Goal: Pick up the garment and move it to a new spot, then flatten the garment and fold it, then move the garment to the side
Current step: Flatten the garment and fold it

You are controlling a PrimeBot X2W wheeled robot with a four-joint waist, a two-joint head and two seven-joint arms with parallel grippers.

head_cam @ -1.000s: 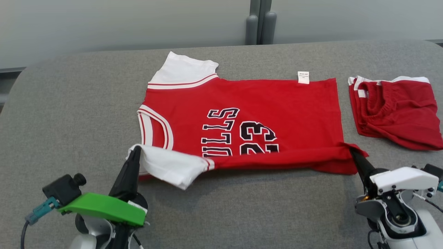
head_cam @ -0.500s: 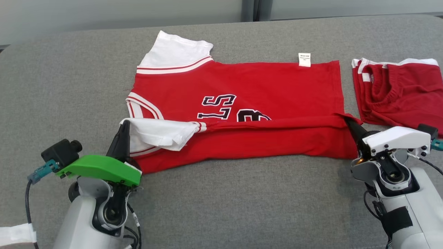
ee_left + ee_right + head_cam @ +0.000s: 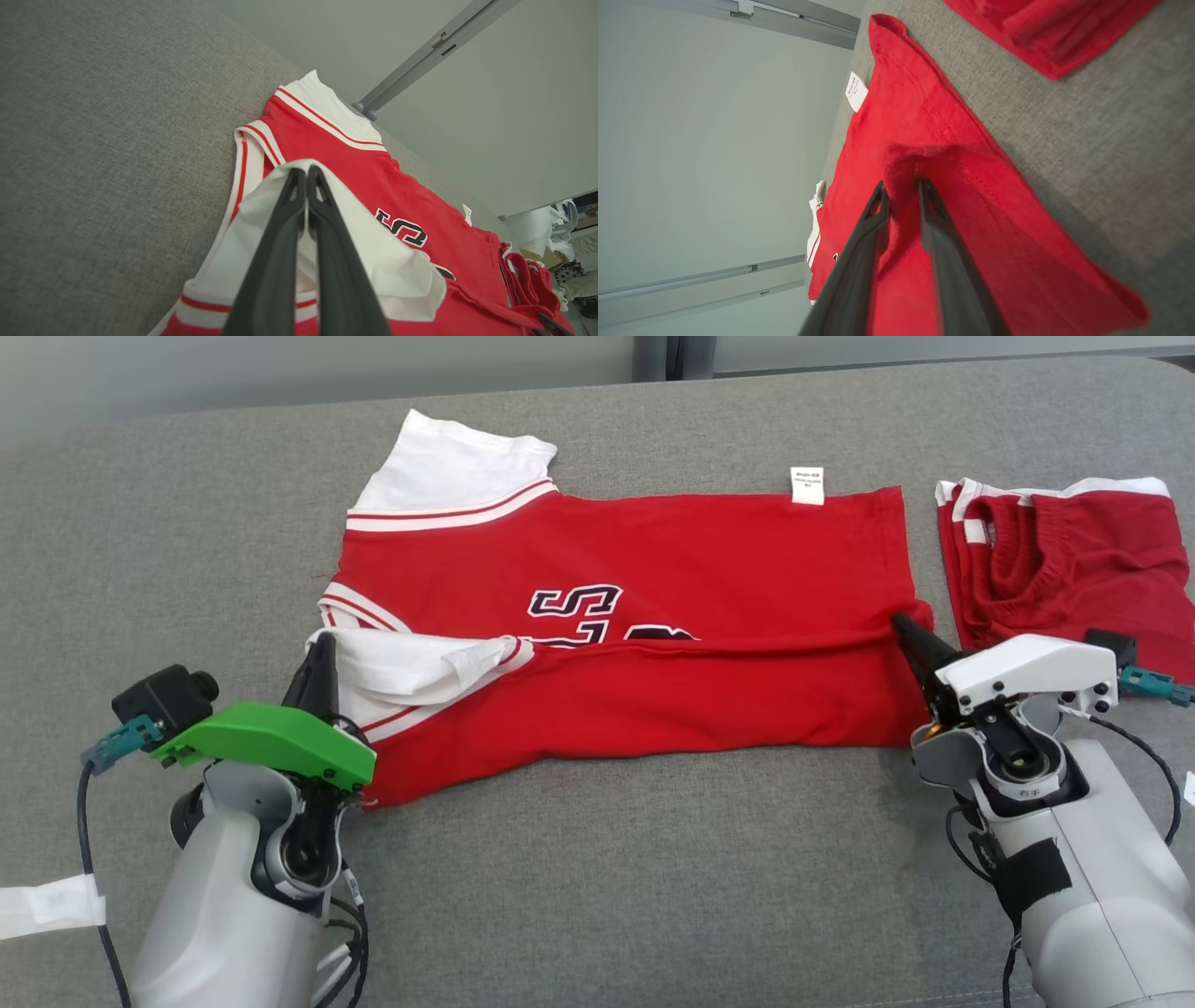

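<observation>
Item: we are seeing one red-and-white cotton basketball jersey (image 3: 653, 551) lying half-folded on the grey fabric tabletop (image 3: 607, 877). The left gripper (image 3: 322, 649) is pinching its white sleeve and the right gripper (image 3: 904, 627) its red hem corner. Folded red shorts (image 3: 1074, 569) are lying just beside.

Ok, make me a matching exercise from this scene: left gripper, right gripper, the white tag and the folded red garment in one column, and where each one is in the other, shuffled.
1 left gripper
2 right gripper
3 white tag
4 folded red garment

A lying to the right of the jersey
B closed on the white sleeve
C on the jersey's far edge
D holding the red hem corner

Pairs: 1-B, 2-D, 3-C, 4-A
</observation>
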